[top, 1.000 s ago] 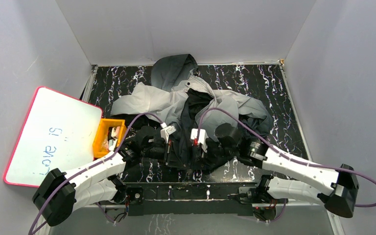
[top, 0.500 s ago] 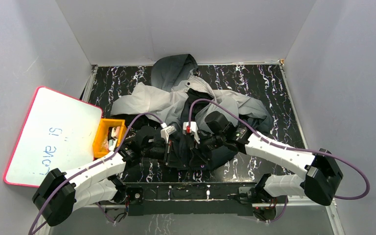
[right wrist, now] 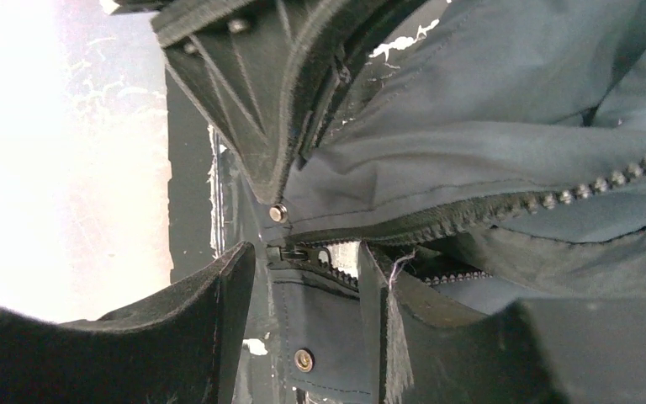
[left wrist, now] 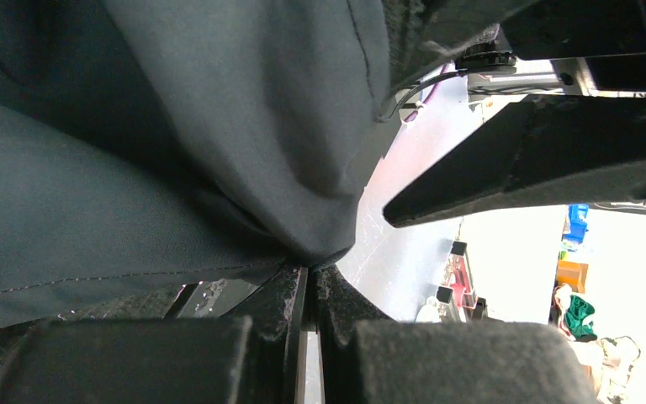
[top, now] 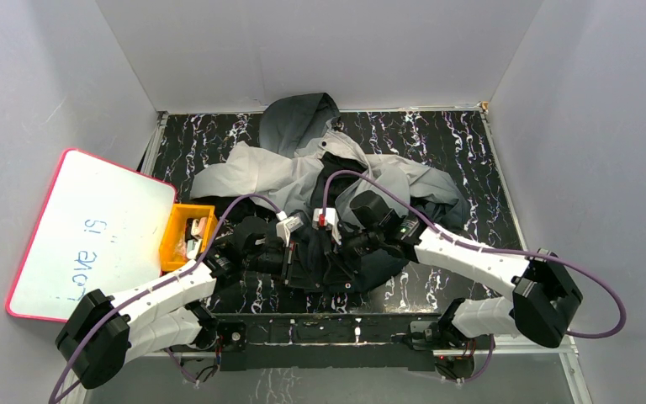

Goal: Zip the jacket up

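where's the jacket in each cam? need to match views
Top external: jacket mid-table, hood at the far side, dark hem nearest.
Left wrist: its grey fabric fills upper left, a fold pinched in the shut left gripper.
Right wrist: fills centre and right; zipper teeth run right from the open right gripper.
Shared landmark: black marbled tabletop; top edge in right wrist, seemingly a sliver low left in left wrist.

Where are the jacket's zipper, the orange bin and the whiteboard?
jacket zipper (right wrist: 606, 179): right wrist view, on the row of teeth.
orange bin (top: 171, 240): top view, on its left wall.
whiteboard (top: 109, 194): top view, on its bare white face.
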Controlling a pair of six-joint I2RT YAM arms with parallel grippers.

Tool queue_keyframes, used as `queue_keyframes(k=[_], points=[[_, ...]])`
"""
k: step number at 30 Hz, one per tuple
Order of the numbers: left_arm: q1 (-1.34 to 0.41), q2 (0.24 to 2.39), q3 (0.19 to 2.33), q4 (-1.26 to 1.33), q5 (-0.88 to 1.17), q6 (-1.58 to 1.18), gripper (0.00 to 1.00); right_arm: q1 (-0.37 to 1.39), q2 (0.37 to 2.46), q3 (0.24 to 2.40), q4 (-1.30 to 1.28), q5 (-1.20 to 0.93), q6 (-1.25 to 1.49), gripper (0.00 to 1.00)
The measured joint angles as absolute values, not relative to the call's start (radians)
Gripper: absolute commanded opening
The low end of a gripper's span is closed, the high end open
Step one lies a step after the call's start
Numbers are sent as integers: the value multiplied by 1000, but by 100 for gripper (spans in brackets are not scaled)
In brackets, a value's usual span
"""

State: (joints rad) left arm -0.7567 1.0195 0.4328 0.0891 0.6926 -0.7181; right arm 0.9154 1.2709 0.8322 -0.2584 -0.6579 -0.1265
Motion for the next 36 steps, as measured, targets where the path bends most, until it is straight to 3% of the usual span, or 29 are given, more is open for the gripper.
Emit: queue_keyframes(k=[16,21,27,36], points=[[-762,1019,432,89,693,-718,0,904,1302,789,-227,-678,-104,50],[-762,1019,432,89,693,-718,0,904,1339,789,-228,-707,-106,40],[-762,1019,432,89,696,-718,0,903,1346,789,-231,-720,-110,1],[-762,1019,432,89,696,-718,0,904,1343,791,-237,-711,-107,0]])
